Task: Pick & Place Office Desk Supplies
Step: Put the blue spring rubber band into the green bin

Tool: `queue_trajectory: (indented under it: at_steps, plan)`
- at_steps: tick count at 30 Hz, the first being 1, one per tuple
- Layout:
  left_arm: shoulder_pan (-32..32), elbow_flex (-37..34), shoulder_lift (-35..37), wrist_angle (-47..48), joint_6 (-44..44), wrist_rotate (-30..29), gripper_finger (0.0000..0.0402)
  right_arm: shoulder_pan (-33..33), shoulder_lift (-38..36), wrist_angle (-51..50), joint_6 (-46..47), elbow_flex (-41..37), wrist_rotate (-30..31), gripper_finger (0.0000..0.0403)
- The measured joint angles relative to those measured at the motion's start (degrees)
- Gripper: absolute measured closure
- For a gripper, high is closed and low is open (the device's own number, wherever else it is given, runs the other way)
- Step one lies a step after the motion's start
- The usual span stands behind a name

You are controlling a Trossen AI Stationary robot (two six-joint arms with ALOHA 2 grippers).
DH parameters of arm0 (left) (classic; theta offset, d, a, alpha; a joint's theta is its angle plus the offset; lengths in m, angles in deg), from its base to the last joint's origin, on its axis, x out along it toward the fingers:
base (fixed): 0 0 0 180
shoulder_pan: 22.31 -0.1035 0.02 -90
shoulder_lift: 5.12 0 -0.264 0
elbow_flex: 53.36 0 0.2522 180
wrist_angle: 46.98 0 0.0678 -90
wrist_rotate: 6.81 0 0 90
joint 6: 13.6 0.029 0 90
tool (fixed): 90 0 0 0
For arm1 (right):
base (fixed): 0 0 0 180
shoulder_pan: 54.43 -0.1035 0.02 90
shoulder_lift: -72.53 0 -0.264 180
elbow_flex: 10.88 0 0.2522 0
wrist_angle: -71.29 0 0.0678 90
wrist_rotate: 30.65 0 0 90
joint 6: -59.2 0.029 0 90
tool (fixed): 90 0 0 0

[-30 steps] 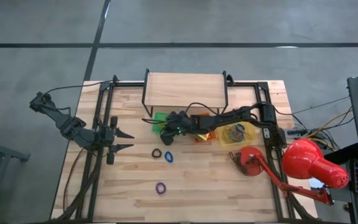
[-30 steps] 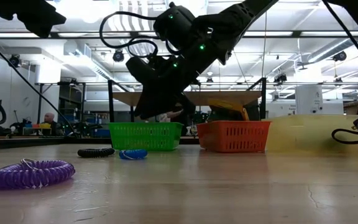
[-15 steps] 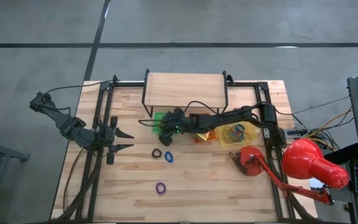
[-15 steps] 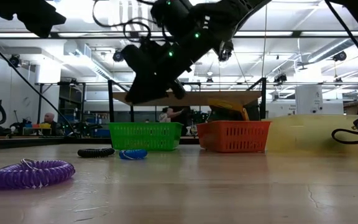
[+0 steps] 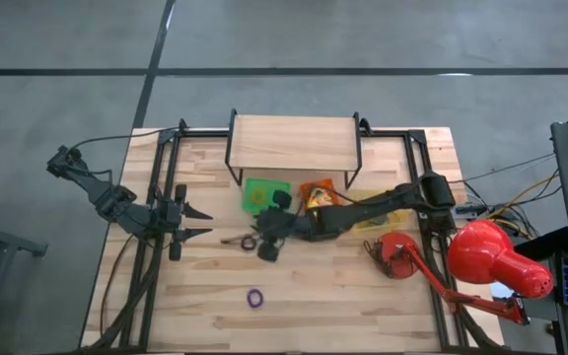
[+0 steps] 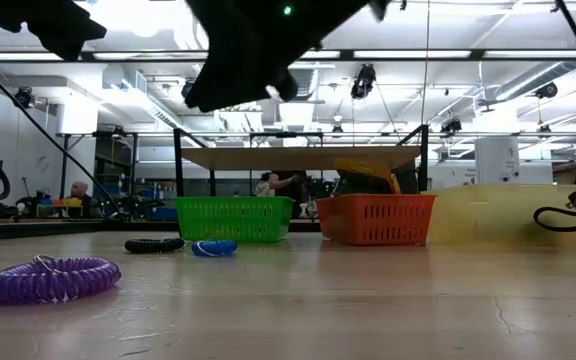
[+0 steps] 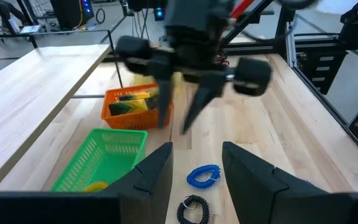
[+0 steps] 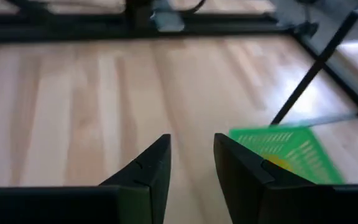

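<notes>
Table-wide, the right gripper, spread and empty, has swung away from the green tray to hang over the black band and blue band mid-table, and should keep swinging toward the front before lowering to straddle one loop; left gripper waits spread at left.

- The right arm is stretched across the table, and the right gripper is held above the surface with its fingers parted and nothing between them.
- The left gripper is kept well apart from it, fingers open.
</notes>
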Motion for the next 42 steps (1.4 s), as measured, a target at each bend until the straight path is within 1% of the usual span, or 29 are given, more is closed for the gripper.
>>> queue_trajectory:
  at_steps: [4, 6, 10, 12, 15, 21, 32, 37, 42]
  plan:
    - [0.0, 0.0, 0.0, 0.0, 0.0, 0.0, 0.0261, -2.4, -1.4, -8.6, 2.9, 0.0, -0.6, 0.0279]
    - [0.0, 0.0, 0.0, 0.0, 0.0, 0.0, 0.0261, -3.6, -1.8, -12.0, 3.2, -0.1, -2.2, 0.0278]
    - [0.0, 0.0, 0.0, 0.0, 0.0, 0.0, 0.0261, -5.7, -1.5, -14.4, 2.3, -0.2, -8.6, 0.0283]
    - [0.0, 0.0, 0.0, 0.0, 0.0, 0.0, 0.0261, -6.3, -0.6, -14.1, 0.8, -0.3, -9.6, 0.0288]
    - [0.0, 0.0, 0.0, 0.0, 0.0, 0.0, 0.0261, -6.5, 1.0, -14.2, -1.7, -0.6, -9.4, 0.0296]
    - [0.0, 0.0, 0.0, 0.0, 0.0, 0.0, 0.0261, -6.2, 4.3, -12.3, -2.8, -0.8, -9.3, 0.0305]
    - [0.0, 0.0, 0.0, 0.0, 0.0, 0.0, 0.0261, -6.1, 10.3, -10.6, -4.0, -0.9, -9.5, 0.0277]
    - [0.0, 0.0, 0.0, 0.0, 0.0, 0.0, 0.0261, -6.1, 11.5, -9.1, -6.1, -0.8, -9.3, 0.0269]
    - [0.0, 0.0, 0.0, 0.0, 0.0, 0.0, 0.0261, -5.9, 11.8, -8.7, -6.8, -0.8, -9.4, 0.0271]
